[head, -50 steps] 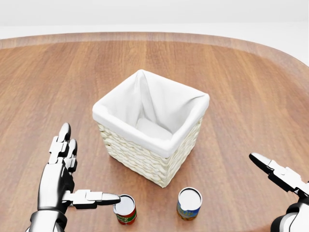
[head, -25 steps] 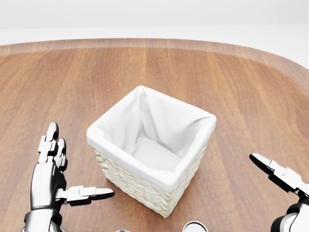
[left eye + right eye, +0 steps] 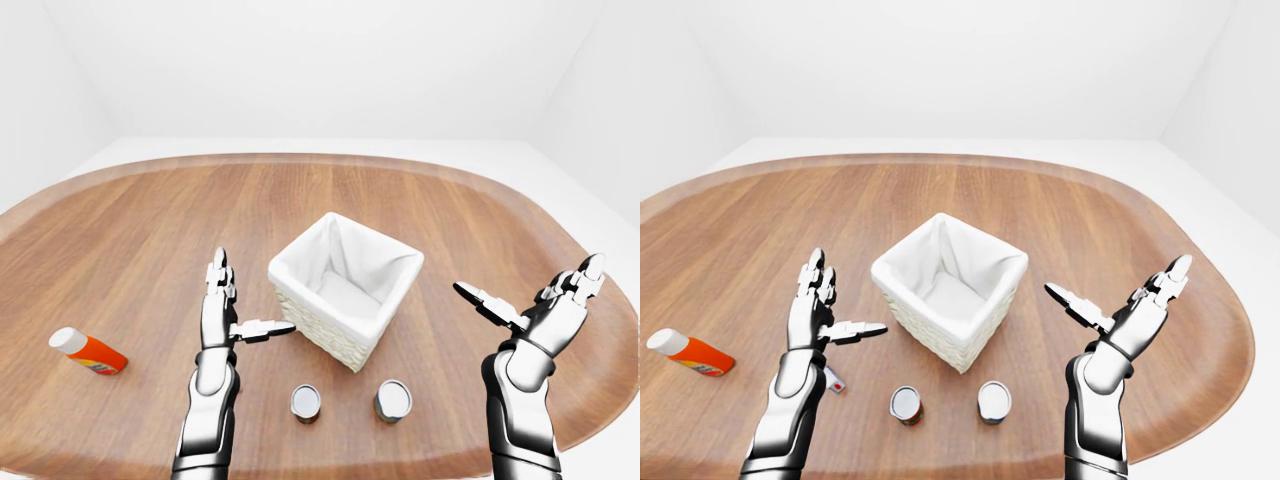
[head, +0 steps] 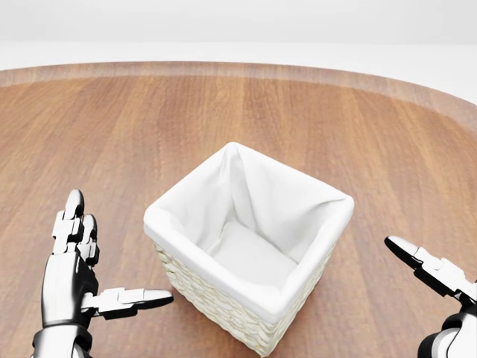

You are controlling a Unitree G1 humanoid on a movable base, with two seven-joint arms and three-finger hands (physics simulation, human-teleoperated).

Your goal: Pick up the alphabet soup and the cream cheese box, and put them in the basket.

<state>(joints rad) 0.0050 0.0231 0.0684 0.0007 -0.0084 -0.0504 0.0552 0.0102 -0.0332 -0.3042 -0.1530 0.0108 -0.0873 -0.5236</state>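
The white-lined wicker basket (image 3: 345, 285) stands mid-table. Below it in the left-eye view stand two upright cans: one with a red and green label (image 3: 306, 402), one with a blue and yellow label (image 3: 392, 400). I cannot tell which is the alphabet soup. A small white thing with a red mark (image 3: 833, 380) peeks out beside my left forearm, too small to identify. My left hand (image 3: 245, 300) is open, left of the basket, thumb pointing at it. My right hand (image 3: 530, 300) is open, right of the basket, and holds nothing. The head view shows only the basket (image 4: 246, 298) and both hands.
An orange bottle with a white cap (image 3: 88, 352) lies at the table's left. The oval wooden table (image 3: 150, 220) has its curved edge close by my right hand, and a white floor lies beyond it.
My body has moved forward, closer to the table: the basket slid lower and rightward in the head camera's picture and both cans dropped out of the bottom edge. Both hands stay open in about the same places in that picture.
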